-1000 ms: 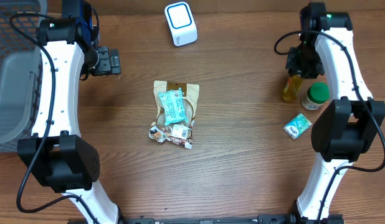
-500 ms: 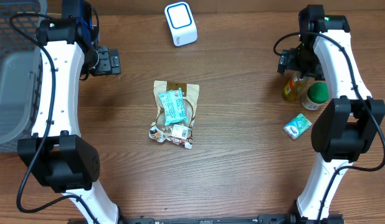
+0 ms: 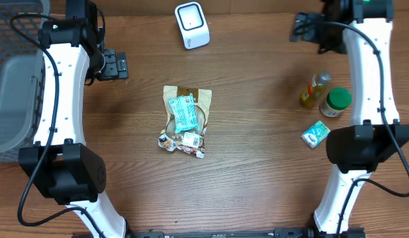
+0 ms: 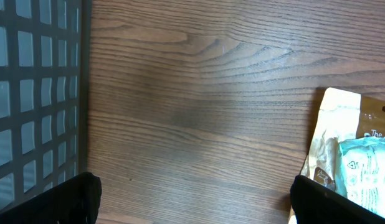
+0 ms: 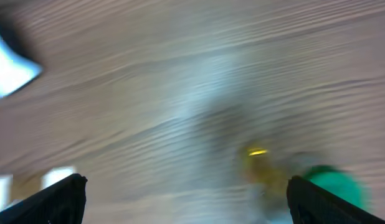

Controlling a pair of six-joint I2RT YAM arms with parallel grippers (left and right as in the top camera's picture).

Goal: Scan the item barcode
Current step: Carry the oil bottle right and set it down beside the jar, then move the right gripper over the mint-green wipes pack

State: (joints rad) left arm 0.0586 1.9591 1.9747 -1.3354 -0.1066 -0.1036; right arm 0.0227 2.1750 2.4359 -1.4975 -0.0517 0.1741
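Overhead: mesh basket at the table left edge, pale grey shape inside, can't ID. Yellow bottle stands near the right edge, just beside a green-lid jar; a teal box lies near them. White scanner at far edge, centre. Mid-table: tan pouch, teal packet on top, small wrappers at its near end. Pouch print reads "The", rest cut off; other labels too small. Left gripper and right gripper: jaws wide apart, empty. Right wrist view blurred, only green, yellow, white and tan blobs.
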